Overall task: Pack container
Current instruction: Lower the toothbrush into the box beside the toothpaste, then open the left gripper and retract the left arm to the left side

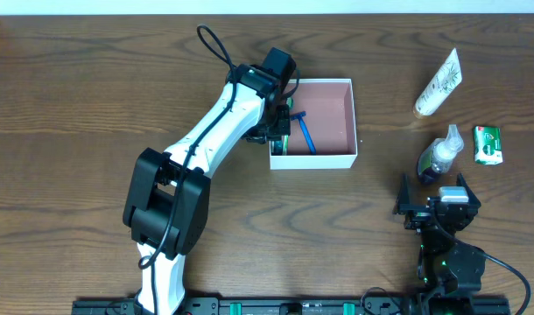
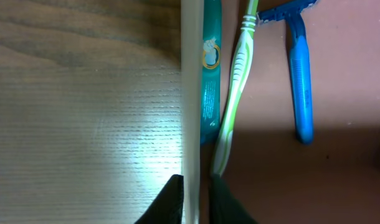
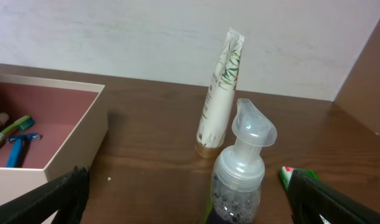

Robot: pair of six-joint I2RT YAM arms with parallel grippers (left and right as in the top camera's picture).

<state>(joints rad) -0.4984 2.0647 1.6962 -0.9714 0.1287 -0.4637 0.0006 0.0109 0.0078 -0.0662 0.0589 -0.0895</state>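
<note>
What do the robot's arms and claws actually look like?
The left arm has white shells between bulky black joints, with a black cable looping near its wrist. The right arm looks almost all black, with small green lights and a second cable. The left gripper and right gripper have plain black fingers.

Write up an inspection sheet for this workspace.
Surface: brown wood-grain table.
Job's things: square white cardboard box with pink inside holds a blue razor, green toothbrush and teal tube; white leaf-print tube, clear pump bottle and green packet sit outside, right of it.
Clutter: nothing seen.
Grippers: left gripper straddles the box's left wall, grip unclear; right gripper open, facing the pump bottle.
Cables: black cable loops above the left arm; second cable by the right arm.
Surroundings: white wall behind the table.
</note>
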